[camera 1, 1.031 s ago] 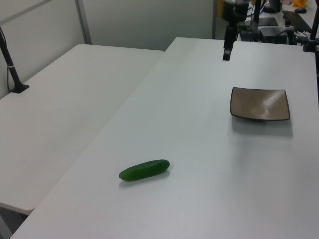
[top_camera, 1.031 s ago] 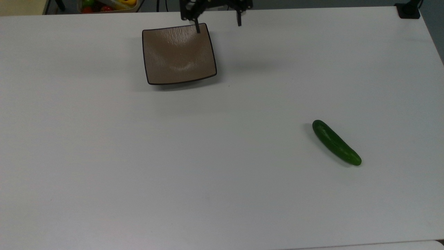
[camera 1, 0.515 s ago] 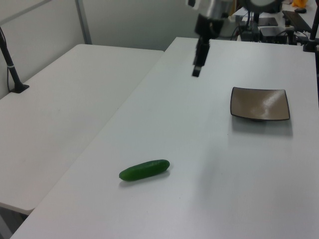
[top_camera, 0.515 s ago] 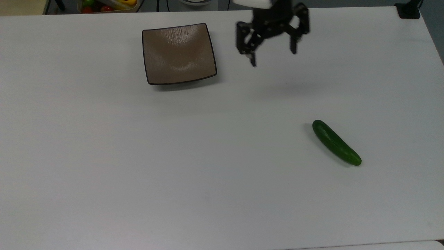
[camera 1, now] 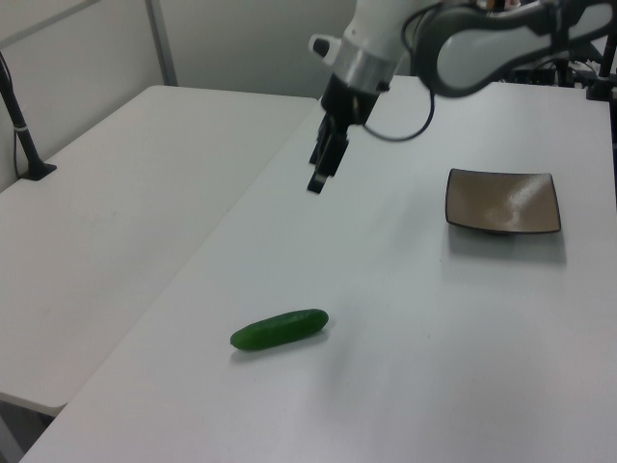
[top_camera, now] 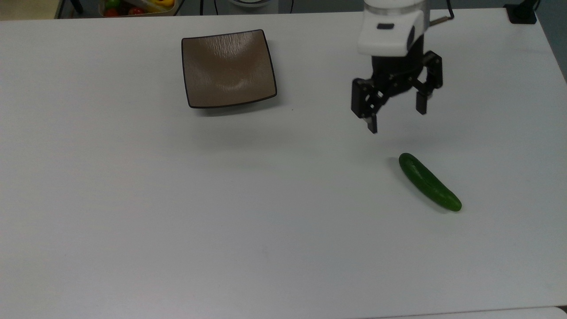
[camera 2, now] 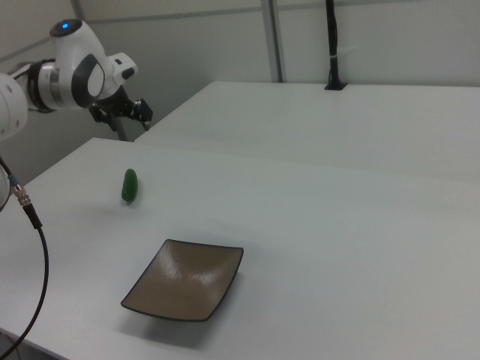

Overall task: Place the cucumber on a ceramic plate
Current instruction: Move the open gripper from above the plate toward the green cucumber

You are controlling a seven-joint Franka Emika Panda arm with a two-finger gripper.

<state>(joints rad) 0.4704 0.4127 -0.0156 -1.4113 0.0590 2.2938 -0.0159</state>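
A dark green cucumber (top_camera: 429,182) lies on the white table at the top view's right; it also appears as the cucumber (camera 1: 280,329) and the cucumber (camera 2: 130,185). The square brown ceramic plate (top_camera: 228,68) sits bare near the table's far edge, seen too as the plate (camera 1: 502,202) and the plate (camera 2: 185,280). My gripper (top_camera: 397,118) hangs open above the table, between plate and cucumber and closer to the cucumber, with nothing between its fingers. The gripper (camera 1: 320,174) is well above the tabletop in the left view, and the gripper (camera 2: 137,114) is up behind the cucumber in the right view.
A box of coloured fruit (top_camera: 137,6) stands beyond the table's far edge in the top view. A black post base (top_camera: 521,13) sits at the far right corner. A second white table (camera 1: 116,212) adjoins on the left view's left. A cable (camera 2: 34,247) hangs on the right view's left.
The arm has swept from beside the plate toward the cucumber, moving right and nearer in the top view, with its fingers staying open. Plate and cucumber have not moved.
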